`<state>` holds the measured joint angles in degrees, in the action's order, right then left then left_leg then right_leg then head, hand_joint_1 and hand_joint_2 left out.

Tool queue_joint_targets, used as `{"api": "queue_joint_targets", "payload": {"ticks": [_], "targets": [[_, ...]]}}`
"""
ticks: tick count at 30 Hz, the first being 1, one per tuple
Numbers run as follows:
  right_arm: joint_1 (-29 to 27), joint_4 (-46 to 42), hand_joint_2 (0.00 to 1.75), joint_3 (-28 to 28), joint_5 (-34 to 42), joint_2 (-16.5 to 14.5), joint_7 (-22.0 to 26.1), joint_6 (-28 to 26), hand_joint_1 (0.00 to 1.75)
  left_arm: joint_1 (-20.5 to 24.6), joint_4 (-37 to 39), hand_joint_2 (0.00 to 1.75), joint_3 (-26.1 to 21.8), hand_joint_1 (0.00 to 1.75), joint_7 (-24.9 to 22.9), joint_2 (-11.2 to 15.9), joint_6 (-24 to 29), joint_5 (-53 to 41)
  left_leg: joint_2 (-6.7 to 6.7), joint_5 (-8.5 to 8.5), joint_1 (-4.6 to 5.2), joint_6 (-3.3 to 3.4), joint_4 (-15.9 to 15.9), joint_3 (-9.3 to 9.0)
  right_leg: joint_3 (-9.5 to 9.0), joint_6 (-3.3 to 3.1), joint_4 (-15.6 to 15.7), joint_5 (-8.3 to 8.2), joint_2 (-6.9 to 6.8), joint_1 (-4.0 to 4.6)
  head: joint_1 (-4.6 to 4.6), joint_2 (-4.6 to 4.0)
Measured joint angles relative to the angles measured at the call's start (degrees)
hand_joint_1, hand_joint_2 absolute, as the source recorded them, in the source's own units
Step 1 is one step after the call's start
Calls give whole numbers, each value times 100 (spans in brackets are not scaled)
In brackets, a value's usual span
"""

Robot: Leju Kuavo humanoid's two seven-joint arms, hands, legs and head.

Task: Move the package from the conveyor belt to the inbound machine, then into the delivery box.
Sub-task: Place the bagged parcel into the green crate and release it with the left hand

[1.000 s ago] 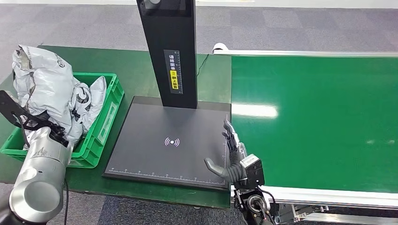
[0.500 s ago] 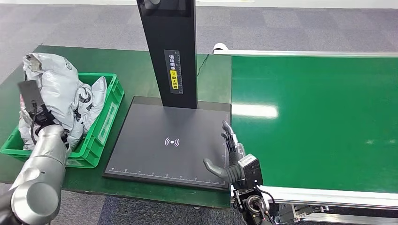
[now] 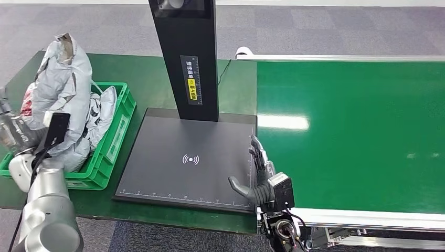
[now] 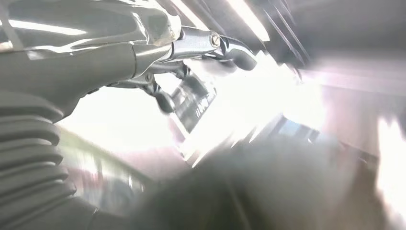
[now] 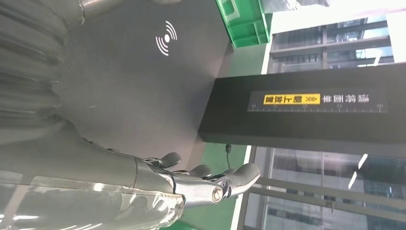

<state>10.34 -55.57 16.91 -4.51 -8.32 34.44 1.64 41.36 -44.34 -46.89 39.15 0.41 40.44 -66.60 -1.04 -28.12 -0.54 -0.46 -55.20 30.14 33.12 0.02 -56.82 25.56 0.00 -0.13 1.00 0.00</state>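
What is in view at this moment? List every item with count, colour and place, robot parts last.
Packages: a pile, count unclear, grey-white, heaped in and above the crate.
Crate: one, green, on the table left of the machine.
Inbound machine: one, black flat plate with a black upright column, centre.
Conveyor belt: one, green, right, nothing on it.
Table: one, green top, under crate and machine.
Left hand: grey, blurred in the wrist view; arm beside the crate.
Right hand: grey, open, fingers spread, at the plate's right edge.
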Motion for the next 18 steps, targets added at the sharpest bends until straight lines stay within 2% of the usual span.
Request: {"api": "queue_joint_targets", "payload": {"ticks": [1, 10, 18], "targets": [[1, 11, 175, 6, 17, 1, 15, -8, 0, -60, -282, 175, -98, 0, 37, -73, 1, 26, 3, -1, 0, -1, 0, 4, 3, 0, 0, 1, -2, 0, -1, 0], [30, 100, 175, 57, 96, 14, 104, -104, 0, -555, -2692, 175, -119, 0, 89, -487, 0, -38, 10, -1, -2, -1, 1, 18, 10, -1, 1, 2, -8, 2, 0, 0], [65, 212, 175, 107, 202, 45, 144, -144, 0, -774, -3965, 175, -159, 0, 90, -649, -3, 629, 17, -1, -2, -1, 1, 18, 11, -1, 1, 2, -9, 2, 0, 0]]}}
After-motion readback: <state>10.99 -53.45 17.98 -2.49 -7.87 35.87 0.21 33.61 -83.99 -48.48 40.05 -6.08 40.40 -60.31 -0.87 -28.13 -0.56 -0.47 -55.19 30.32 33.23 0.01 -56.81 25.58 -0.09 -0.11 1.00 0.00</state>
